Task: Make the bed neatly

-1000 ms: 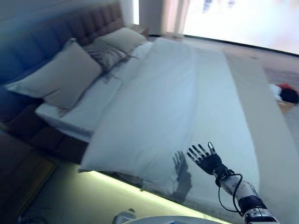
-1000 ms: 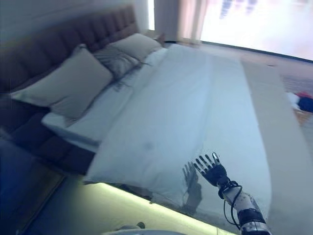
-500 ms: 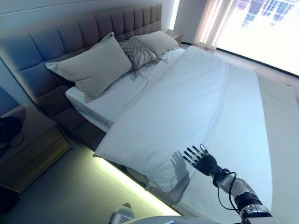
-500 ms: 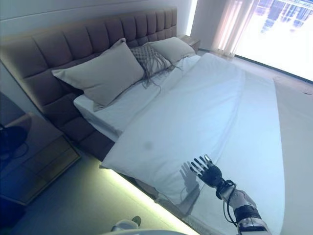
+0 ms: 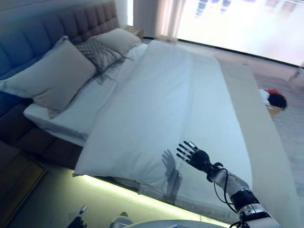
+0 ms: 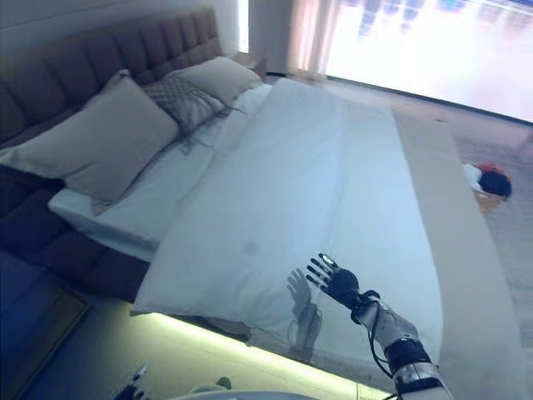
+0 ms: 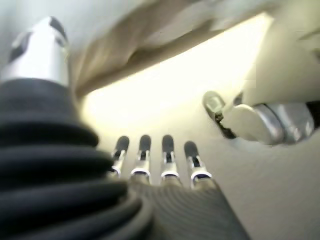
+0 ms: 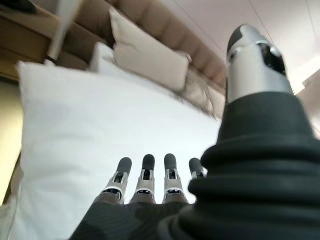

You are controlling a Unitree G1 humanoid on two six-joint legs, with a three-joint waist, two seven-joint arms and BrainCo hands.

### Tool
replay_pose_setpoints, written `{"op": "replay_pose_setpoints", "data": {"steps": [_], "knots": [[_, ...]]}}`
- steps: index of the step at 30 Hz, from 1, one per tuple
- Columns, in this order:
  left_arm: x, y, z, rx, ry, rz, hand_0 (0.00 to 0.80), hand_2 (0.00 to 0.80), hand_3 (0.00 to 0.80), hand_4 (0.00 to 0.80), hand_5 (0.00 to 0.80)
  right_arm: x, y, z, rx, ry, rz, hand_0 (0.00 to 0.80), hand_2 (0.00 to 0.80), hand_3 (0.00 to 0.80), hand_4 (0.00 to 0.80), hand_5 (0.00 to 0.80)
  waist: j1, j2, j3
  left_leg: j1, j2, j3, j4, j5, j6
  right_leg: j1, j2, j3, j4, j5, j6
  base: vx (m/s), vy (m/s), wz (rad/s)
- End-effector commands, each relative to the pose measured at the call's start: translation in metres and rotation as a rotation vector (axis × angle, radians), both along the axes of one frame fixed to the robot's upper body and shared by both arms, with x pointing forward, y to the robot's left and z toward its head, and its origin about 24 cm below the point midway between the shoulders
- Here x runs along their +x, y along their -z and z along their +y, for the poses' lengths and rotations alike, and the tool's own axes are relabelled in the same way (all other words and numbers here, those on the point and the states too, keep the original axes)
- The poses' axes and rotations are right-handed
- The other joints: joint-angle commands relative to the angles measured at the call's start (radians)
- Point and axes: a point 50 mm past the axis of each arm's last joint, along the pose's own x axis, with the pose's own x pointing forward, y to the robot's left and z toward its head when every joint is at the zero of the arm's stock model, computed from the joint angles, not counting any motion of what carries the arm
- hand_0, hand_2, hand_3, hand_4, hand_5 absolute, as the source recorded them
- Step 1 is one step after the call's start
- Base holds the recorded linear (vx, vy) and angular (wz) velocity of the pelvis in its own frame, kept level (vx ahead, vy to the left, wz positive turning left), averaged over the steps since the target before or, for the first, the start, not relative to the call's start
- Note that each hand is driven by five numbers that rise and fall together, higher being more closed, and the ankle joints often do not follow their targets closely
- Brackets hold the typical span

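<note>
Since half a second ago my head camera has swung, so the whole bed sits differently in view, while my right hand (image 5: 194, 156) still hovers fingers spread over the near edge of the bed, holding nothing. My left hand (image 7: 160, 155) hangs low by the floor near the lit underside of the bed frame, fingers straight and empty. Under the right hand, the white soft duvet (image 5: 166, 109) covers most of the mattress, its near corner drooping over the side edge by the glowing strip. I judge it light, limp and prone to wrinkling, best pinched at that near corner or along the hem. Further up, the white fitted sheet (image 5: 83, 111) shows bare. Beyond it, large beige pillows (image 5: 52, 78) and a grey fringed cushion (image 5: 97, 50) lean on the tufted brown headboard (image 5: 57, 28).
</note>
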Motion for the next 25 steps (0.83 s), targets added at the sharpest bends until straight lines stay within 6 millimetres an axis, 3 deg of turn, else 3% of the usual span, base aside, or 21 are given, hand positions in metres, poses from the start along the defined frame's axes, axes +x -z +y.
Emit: {"op": "replay_pose_setpoints", "data": {"steps": [1,9,15,19,21,25], "knots": [[0.021,0.000,-0.008,0.048,0.230,0.034,0.000,0.000,0.000,0.000,0.000,0.011,-0.004,-0.004,-0.071,0.006,-0.040,0.000,0.000,0.000,0.000,0.000,-0.018,0.018,0.000,0.007,-0.022,0.054,0.001,-0.063,0.045,-0.048,-0.041,0.007,-0.002,0.060,0.052,0.013,-0.038,-0.46],[0.025,0.005,-0.027,0.017,0.509,0.142,0.000,0.000,0.000,0.000,0.000,-0.051,0.054,-0.027,-0.103,0.164,0.196,0.000,0.000,0.000,0.000,0.000,-0.091,0.032,0.008,0.046,-0.012,0.112,0.001,-0.081,0.049,-0.055,-0.013,0.089,-0.002,0.058,0.043,0.022,-0.035,-0.32],[0.027,0.012,-0.053,-0.076,0.513,0.144,0.000,0.000,0.000,0.000,0.000,-0.125,0.098,-0.029,-0.032,0.379,0.483,0.000,0.000,0.000,0.000,0.000,-0.132,0.045,0.004,0.064,-0.011,0.128,0.001,-0.086,0.055,-0.047,0.004,0.124,-0.002,0.057,0.033,0.041,-0.011,-0.14],[0.021,0.016,-0.070,-0.114,0.491,0.151,0.000,0.000,0.000,0.000,0.000,-0.159,0.111,-0.029,-0.071,0.502,0.654,0.000,0.000,0.000,0.000,0.000,-0.145,0.053,0.006,0.070,-0.011,0.127,0.001,-0.092,0.058,-0.044,0.014,0.143,-0.002,0.053,0.026,0.035,0.007,-0.07],[0.017,0.018,-0.074,-0.134,0.459,0.158,0.000,0.000,0.000,0.000,0.000,-0.175,0.115,-0.030,-0.135,0.465,0.728,0.000,0.000,0.000,0.000,0.000,-0.151,0.058,0.009,0.074,-0.011,0.127,0.001,-0.095,0.058,-0.041,0.018,0.151,-0.002,0.050,0.022,0.026,0.007,-0.17],[0.010,0.019,-0.071,-0.132,0.411,0.176,0.000,0.000,0.000,0.000,0.000,-0.179,0.116,-0.026,-0.207,0.299,0.737,0.000,0.000,0.000,0.000,0.000,-0.149,0.060,0.016,0.082,-0.012,0.120,0.001,-0.097,0.057,-0.032,0.021,0.156,-0.002,0.046,0.016,0.019,-0.002,-0.08]]}}
